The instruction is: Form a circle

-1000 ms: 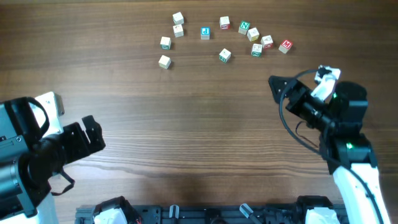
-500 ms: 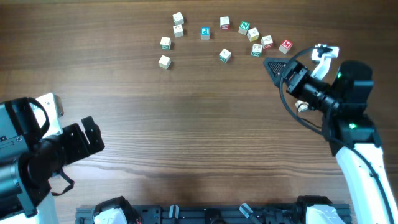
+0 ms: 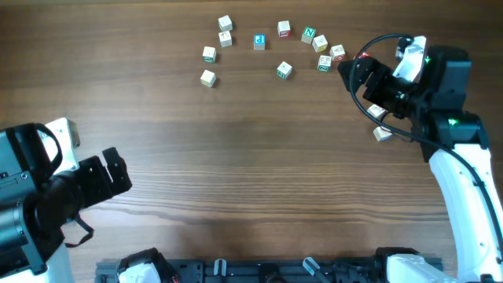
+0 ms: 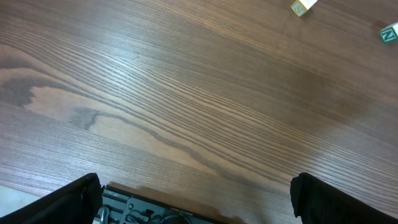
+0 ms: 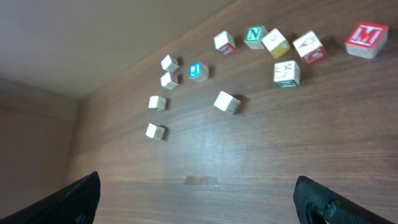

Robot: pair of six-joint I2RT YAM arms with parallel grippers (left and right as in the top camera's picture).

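Nearest you, at the near left of the table point(image 3: 251, 157), your left gripper point(image 3: 120, 174) hangs over bare wood with its fingers spread wide and nothing between them. Its own camera shows wood grain, part of the black equipment at the table's near edge, and two blocks at the far right corner of its view. Farther out on the right, two pale blocks lie together just beside the right arm, well apart from the others. Beyond them, your right gripper point(image 3: 354, 71) is also spread wide and holds nothing. It points left toward the right end of the arc of blocks point(image 3: 259, 41). The arc sits at the far side of the table, a little right of centre, as a loose curve with uneven gaps, open toward you. Its left end drops down through four pale blocks. Its top holds a blue-lettered block and a green N block point(image 3: 309, 34). Its right end bunches closely, ending in a red M block point(image 5: 365, 38) that the gripper hides from above. One block point(image 3: 284, 71) lies inside the curve, apart from the rest.
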